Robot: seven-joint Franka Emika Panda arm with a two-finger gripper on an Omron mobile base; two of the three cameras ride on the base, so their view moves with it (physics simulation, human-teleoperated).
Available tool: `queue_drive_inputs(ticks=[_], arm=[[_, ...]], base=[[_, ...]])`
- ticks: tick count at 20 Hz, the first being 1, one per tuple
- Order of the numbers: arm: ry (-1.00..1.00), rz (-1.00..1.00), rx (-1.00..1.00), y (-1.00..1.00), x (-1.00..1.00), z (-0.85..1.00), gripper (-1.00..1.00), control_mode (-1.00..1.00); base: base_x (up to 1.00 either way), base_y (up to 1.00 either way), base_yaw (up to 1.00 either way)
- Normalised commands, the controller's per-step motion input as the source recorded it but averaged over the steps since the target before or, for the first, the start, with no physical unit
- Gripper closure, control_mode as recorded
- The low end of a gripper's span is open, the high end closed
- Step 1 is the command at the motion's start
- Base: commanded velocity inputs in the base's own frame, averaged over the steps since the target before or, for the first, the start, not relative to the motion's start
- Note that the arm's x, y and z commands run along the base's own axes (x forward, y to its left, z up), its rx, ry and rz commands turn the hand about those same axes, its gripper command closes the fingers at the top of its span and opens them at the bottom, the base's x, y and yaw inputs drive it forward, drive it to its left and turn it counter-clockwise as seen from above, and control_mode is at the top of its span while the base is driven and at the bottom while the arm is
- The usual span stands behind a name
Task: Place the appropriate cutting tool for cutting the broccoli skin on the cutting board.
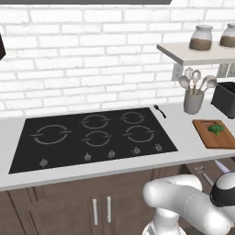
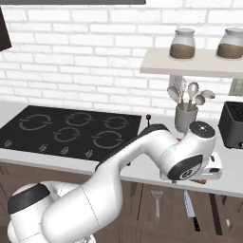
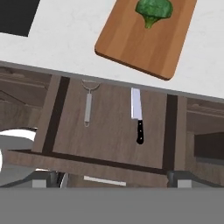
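Note:
The orange-brown cutting board (image 3: 144, 43) lies on the white counter, and the small green broccoli (image 3: 153, 11) rests on its far part. The same board (image 1: 213, 134) and broccoli (image 1: 215, 129) sit at the right of the left base view. Under the counter edge a wooden drawer (image 3: 113, 144) stands pulled out. Inside it lie a metal peeler (image 3: 89, 105) on the left and a black-handled knife (image 3: 138, 116) on the right. My gripper (image 3: 113, 178) hovers above the drawer, open, with nothing between its fingers. Peeler (image 2: 156, 201) and knife (image 2: 190, 209) also appear below my arm.
A black cooktop (image 1: 92, 135) fills the counter's left. A grey utensil pot (image 1: 193, 100) with spoons and a dark toaster (image 1: 225, 98) stand behind the board. A shelf (image 1: 197, 54) with jars hangs above. Cabinet doors (image 1: 101, 209) are below.

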Motion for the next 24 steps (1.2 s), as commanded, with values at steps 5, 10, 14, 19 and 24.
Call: queue_drive_inputs(ticks=[5,10,14,19,24], arm=[[0.0,0.0,-0.06,0.0,0.0,-0.41,-1.0,-1.0],[0.01,0.0,-0.1,0.0,0.0,-0.46,-1.0,-1.0],[0.01,0.0,-0.09,0.0,0.0,-0.34,-1.0,-1.0],[0.0,0.0,0.0,0.0,0.02,-0.02,-1.0,-1.0],[0.0,0.0,-0.02,0.0,0.17,-0.31,-1.0,-1.0]], base=[[0.0,0.0,0.0],[0.0,0.0,0.0],[0.0,0.0,0.0],[0.0,0.0,0.0],[0.0,0.0,0.0]])
